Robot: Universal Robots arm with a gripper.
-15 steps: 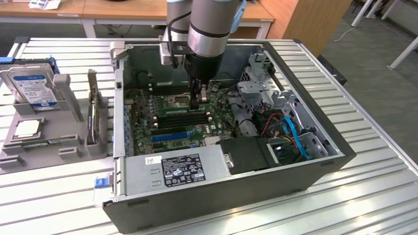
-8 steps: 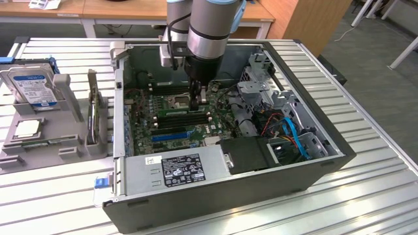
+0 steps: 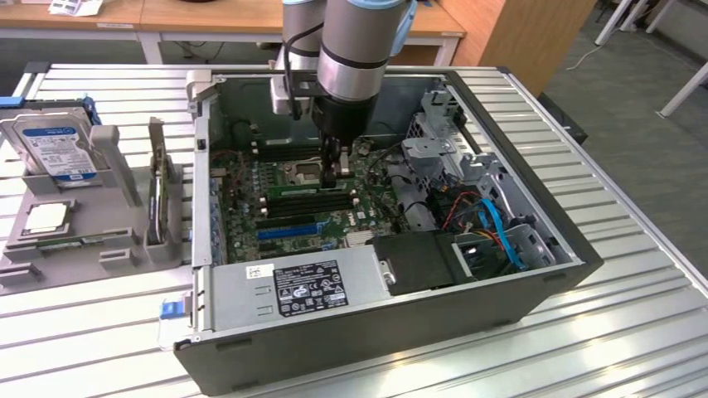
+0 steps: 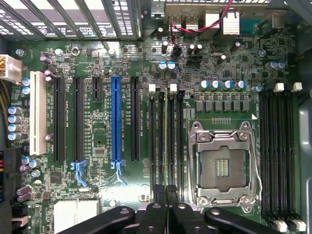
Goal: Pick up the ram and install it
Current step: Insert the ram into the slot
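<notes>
Slatted metal table (image 3: 619,348) carries an open computer case (image 3: 443,332). Inside, the gripper (image 4: 167,214) has its jaws pinched on the ram (image 3: 293,189), edge-on at the memory slots (image 4: 152,141) beside the CPU socket (image 4: 222,165). Insertion seems underway; seating calls for straight, even pressure.

My arm (image 3: 351,50): silver-grey tube, blue joint cap (image 3: 405,15), blk cable (image 3: 290,51). My gripper (image 3: 335,170): blk, w/ linked fingers (image 4: 117,217).
</notes>
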